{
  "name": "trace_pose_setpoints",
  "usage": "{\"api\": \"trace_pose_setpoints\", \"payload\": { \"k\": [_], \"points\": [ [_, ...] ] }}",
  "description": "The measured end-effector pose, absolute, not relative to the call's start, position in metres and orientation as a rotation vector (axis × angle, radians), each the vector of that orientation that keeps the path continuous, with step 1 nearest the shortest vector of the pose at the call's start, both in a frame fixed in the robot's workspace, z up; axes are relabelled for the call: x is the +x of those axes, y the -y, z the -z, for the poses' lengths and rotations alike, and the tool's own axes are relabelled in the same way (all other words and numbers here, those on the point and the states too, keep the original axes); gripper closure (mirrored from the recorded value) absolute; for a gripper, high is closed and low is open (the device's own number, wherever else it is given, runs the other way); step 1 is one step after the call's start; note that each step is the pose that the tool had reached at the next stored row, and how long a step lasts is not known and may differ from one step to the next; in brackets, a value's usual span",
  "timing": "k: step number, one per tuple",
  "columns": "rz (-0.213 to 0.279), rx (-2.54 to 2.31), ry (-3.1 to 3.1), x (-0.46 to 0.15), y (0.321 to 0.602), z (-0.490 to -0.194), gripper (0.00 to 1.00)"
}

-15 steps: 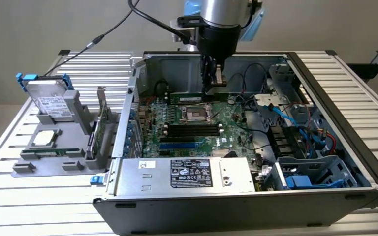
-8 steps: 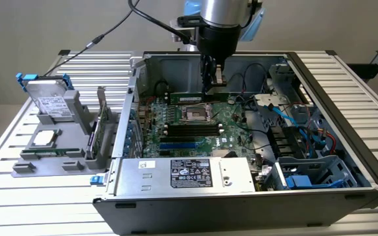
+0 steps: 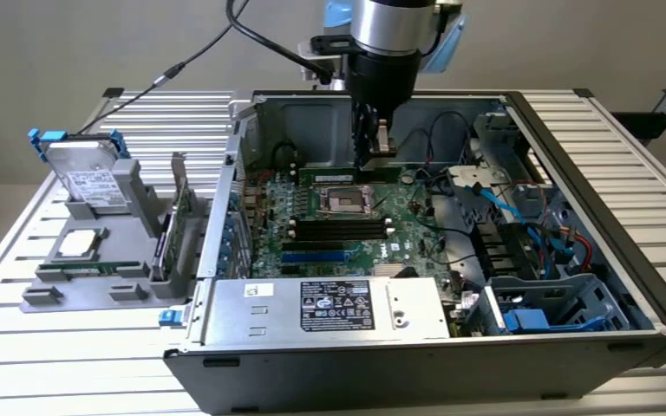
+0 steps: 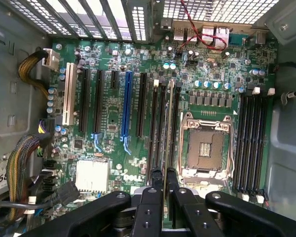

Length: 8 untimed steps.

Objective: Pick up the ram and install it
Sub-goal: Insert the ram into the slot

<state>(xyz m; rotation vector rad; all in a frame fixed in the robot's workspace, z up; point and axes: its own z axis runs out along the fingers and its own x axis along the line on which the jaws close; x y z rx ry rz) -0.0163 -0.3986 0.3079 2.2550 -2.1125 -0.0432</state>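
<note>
My gripper hangs inside the open computer case, above the back part of the green motherboard. It is shut on the ram, a thin green stick seen edge-on between the two black fingers in the wrist view. There the stick runs lengthwise over the black memory slots beside the empty processor socket. It still hovers above the board. A second bank of black slots lies on the socket's other side.
A grey fixture at the exterior view's left holds a hard drive, a silver processor chip and an upright expansion card. The power supply fills the case's near side. Cables and drive cages crowd its right.
</note>
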Motion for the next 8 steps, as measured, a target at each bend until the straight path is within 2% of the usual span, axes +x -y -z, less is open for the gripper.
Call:
{"api": "trace_pose_setpoints", "payload": {
  "k": [8],
  "points": [
    [0.043, 2.255, 2.112, -0.02, 0.388, -0.293, 0.86]
  ]
}}
